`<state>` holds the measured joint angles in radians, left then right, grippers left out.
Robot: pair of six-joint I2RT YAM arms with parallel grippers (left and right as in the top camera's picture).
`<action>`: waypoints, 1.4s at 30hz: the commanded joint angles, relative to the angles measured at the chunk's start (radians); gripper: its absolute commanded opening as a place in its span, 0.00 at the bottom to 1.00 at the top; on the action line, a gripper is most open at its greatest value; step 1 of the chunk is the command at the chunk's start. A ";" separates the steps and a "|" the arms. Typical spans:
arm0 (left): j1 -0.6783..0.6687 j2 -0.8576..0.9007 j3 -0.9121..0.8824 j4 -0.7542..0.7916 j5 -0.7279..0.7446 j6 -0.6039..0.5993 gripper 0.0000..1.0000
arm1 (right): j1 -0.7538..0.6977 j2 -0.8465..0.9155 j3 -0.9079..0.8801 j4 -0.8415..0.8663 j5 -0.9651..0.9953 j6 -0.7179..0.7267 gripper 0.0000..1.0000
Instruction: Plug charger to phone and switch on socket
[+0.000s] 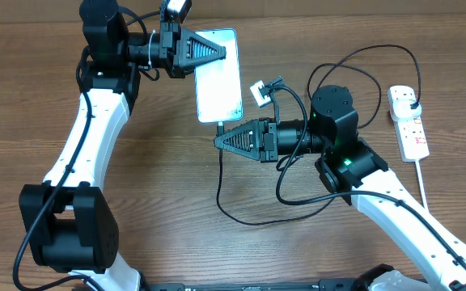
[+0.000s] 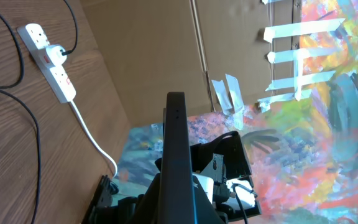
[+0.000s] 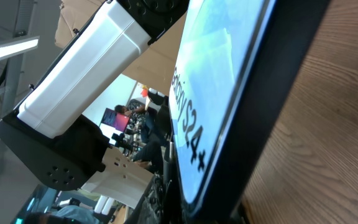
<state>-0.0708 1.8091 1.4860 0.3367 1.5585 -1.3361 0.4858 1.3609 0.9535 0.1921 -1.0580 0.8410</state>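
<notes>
The phone [image 1: 219, 81] is held above the upper middle of the table with its light blue screen up. My left gripper [image 1: 221, 52] is shut on its upper left edge; in the left wrist view the phone [image 2: 176, 143] shows edge-on as a dark bar between the fingers [image 2: 176, 208]. My right gripper [image 1: 217, 139] is shut at the phone's bottom end, on the charger tip. The charger's black cable [image 1: 241, 218] loops over the table to its plug [image 1: 412, 103] in the white socket [image 1: 409, 129]. The right wrist view shows the screen [image 3: 210, 93] very close.
The socket's thick white cord [image 1: 423, 186] runs to the front right. The socket [image 2: 53, 68] and black cable [image 2: 17, 106] also show in the left wrist view, near the table's edge. A colourful cloth [image 2: 303, 143] lies beyond that edge.
</notes>
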 commanded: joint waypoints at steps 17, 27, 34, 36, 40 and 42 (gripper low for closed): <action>0.023 0.003 0.011 0.233 0.020 -0.159 0.04 | 0.001 0.061 0.001 0.086 -0.135 -0.003 0.04; 0.026 0.003 0.011 0.245 0.020 -0.213 0.04 | -0.032 0.080 0.001 0.182 -0.175 0.000 0.04; 0.025 0.003 0.011 0.245 0.020 -0.213 0.04 | -0.055 0.082 0.001 0.190 -0.174 0.000 0.04; 0.024 0.003 0.011 0.244 0.020 -0.213 0.04 | -0.055 0.082 0.001 0.190 -0.174 0.001 0.04; 0.024 0.003 0.011 0.244 0.018 -0.213 0.04 | -0.054 0.082 0.001 0.190 -0.173 0.005 0.04; 0.024 0.003 0.011 0.244 0.012 -0.212 0.04 | -0.054 0.082 0.001 0.195 -0.171 0.009 0.04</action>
<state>-0.0505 1.8107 1.4849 0.5728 1.5631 -1.5352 0.4320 1.4414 0.9531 0.3740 -1.2236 0.8421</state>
